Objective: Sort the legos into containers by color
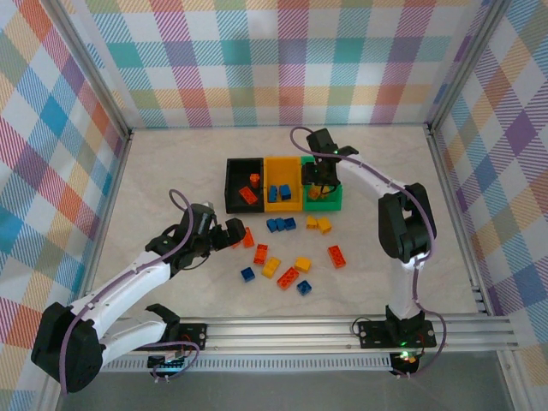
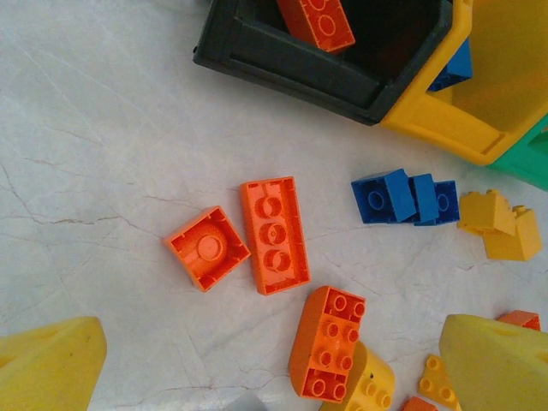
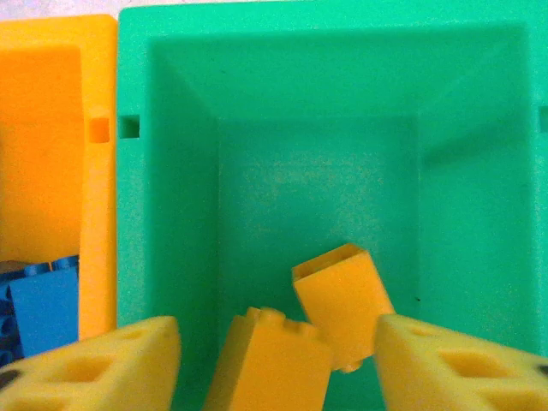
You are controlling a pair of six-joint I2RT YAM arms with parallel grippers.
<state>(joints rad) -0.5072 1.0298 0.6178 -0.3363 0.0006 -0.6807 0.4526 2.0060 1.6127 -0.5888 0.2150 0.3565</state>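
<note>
The joined bins stand mid-table: black (image 1: 229, 184) with orange-red legos, yellow-orange (image 1: 282, 161) with blue ones (image 1: 284, 192), green (image 1: 324, 205). My right gripper (image 1: 322, 180) hangs open over the green bin (image 3: 171, 171). Two yellow legos (image 3: 342, 304) (image 3: 270, 364) lie loose in it between the open fingers (image 3: 462, 364). My left gripper (image 1: 229, 235) is open low over the table beside an orange-red lego (image 1: 247, 237). In the left wrist view an orange lego (image 2: 328, 342) lies between its fingers (image 2: 51, 364), and two overturned orange ones (image 2: 272, 235) (image 2: 206, 247) lie just beyond.
Loose legos lie scattered in front of the bins: blue (image 1: 281, 224), yellow (image 1: 318, 224), orange (image 1: 336, 255), and several more around (image 1: 288, 276). Metal frame posts and plaid walls enclose the table on three sides.
</note>
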